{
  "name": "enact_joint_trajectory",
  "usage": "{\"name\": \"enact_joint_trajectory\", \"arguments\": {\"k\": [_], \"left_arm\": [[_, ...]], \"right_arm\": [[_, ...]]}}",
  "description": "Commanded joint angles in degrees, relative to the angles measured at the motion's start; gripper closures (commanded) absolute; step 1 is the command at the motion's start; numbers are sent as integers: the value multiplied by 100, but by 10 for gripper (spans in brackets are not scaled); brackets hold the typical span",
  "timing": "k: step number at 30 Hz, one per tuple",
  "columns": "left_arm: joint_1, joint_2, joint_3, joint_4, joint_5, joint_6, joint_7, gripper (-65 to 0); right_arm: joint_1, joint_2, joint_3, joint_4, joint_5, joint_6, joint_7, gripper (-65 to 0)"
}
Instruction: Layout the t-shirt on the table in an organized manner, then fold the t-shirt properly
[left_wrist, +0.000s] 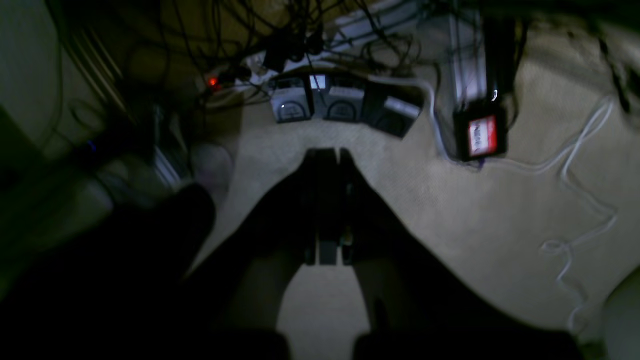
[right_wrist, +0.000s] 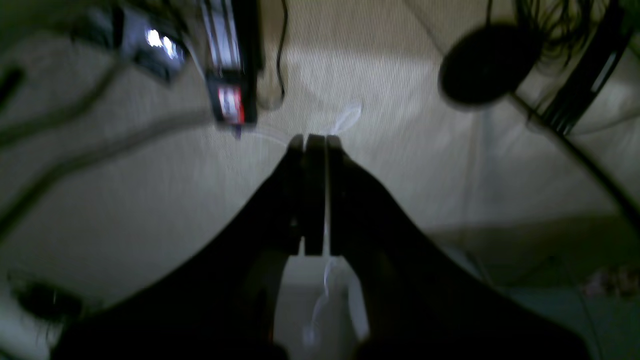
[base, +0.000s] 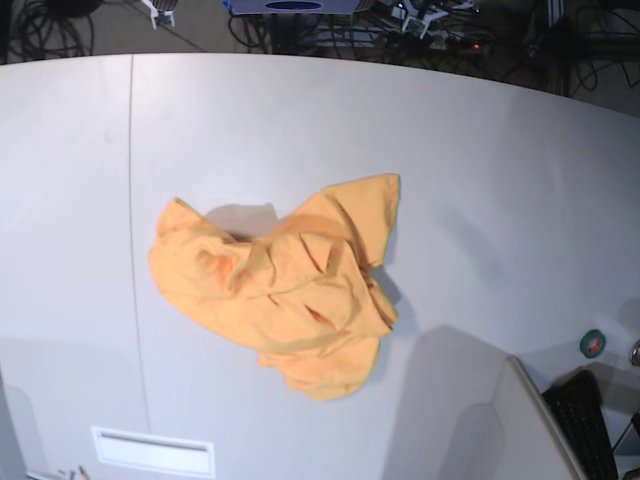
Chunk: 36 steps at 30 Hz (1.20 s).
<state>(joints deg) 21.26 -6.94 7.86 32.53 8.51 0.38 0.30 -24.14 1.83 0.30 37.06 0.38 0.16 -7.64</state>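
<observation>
The light-orange t-shirt (base: 285, 285) lies crumpled in a loose heap near the middle of the pale table (base: 480, 150) in the base view, with one flap reaching up to the right. Only the tips of both grippers show at the top edge of the base view. In the left wrist view my left gripper (left_wrist: 328, 150) is shut with nothing between its dark fingers, hanging over a beige carpeted floor away from the shirt. My right gripper (right_wrist: 315, 136) is likewise shut and empty over the same kind of floor. No t-shirt shows in either wrist view.
A thin dark seam (base: 132, 200) runs down the table's left part. A green tape roll (base: 593, 343) and a dark keyboard (base: 585, 420) sit beyond the table's right front corner. On the floor lie grey power units (left_wrist: 340, 102), a red-labelled box (left_wrist: 481, 135) and cables (left_wrist: 575, 165).
</observation>
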Motion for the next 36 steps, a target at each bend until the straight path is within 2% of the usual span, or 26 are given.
{"name": "enact_joint_trajectory", "arguments": {"k": [1,5,8,13,16,21,24,29,33,36], "left_arm": [[296,-102,54,267,-65,-7,-16,0],[1070,-453,98,1410,-662,-7,19,0],[1580,-770,124,2202,-1163,-7,28,0],[2459,-1332,71,3494,-1524,-7,28,0],[2881,-1719,63,4215,-1735,-7,10,0],[3444,-2370,54,5595,-2465,-7,28,0],[3496,-2616,-8,6263,-2895,-7,28,0],[3189,-2598,-579,6861,-3396,-7,36,0],[2582,-2598,-711,6931,-3766,-7,45,0],[2125,-2598,-720,6896,-4205,10,230,0]], "right_arm": [[-228,-2,124,343,19,14,-49,0],[-949,-55,608,1696,19,14,-498,0],[-1388,-90,652,2584,19,14,-884,0],[-2100,-108,652,4140,19,6,-1280,0],[-2373,-292,652,5055,19,6,-1526,0],[-2575,-556,652,6532,19,14,-1931,0],[-2434,-697,617,7121,19,14,-1939,0],[-1801,-802,502,7534,19,14,-1983,0],[-940,-750,89,7534,-16,14,-2695,0],[-219,-468,-473,7534,-16,23,-3249,0]]}}
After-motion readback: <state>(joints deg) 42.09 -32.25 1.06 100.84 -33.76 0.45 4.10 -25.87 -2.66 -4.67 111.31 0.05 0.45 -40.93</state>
